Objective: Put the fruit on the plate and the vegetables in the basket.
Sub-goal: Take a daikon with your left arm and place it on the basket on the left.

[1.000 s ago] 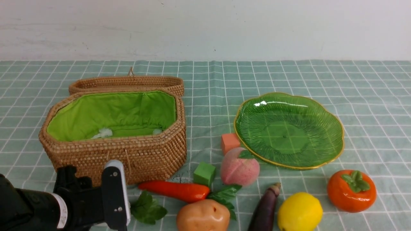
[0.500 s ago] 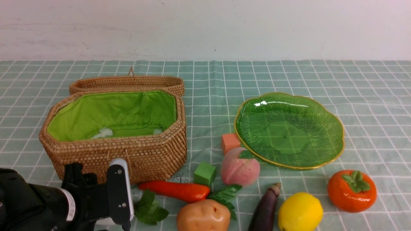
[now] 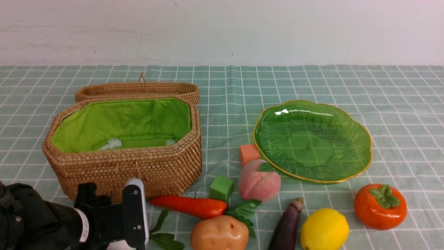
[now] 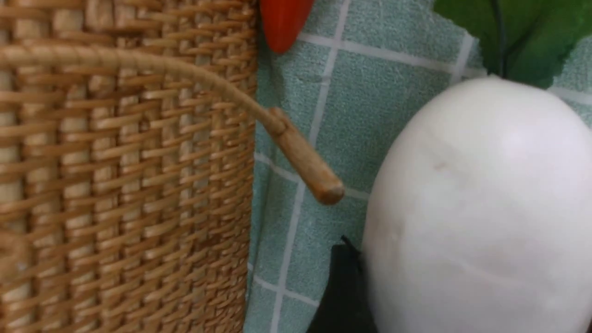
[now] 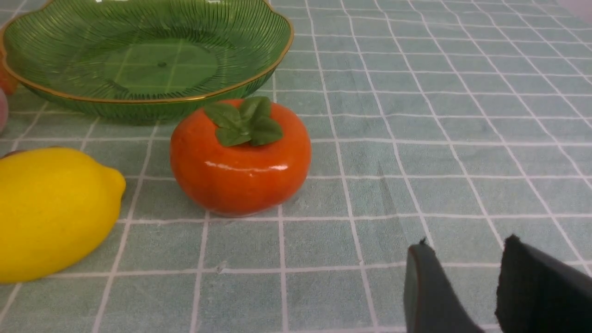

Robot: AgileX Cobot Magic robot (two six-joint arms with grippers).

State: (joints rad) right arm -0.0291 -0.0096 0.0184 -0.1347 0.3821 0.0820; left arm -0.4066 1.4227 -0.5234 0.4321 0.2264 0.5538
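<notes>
White radish [image 4: 481, 208] touches one pad [image 4: 343, 296] of left end effector [image 3: 111, 211], beside basket [image 3: 163, 170]; clamped or not, cannot tell. Right end effector [image 5: 465, 259] slightly spread, empty, near persimmon [image 5: 240, 157].

**Hard to See**

From the front, the left arm [image 3: 34, 222] hides most of the radish [image 4: 485, 208]. The potato [image 3: 219, 233], eggplant [image 3: 286, 225] and lemon [image 3: 324, 229] are cut off below. White bits [image 3: 112, 143] in the basket [image 3: 156, 170] are too small to tell.

Front wide, forward; wrists close, low; right shares plate [image 3: 312, 114]
</notes>
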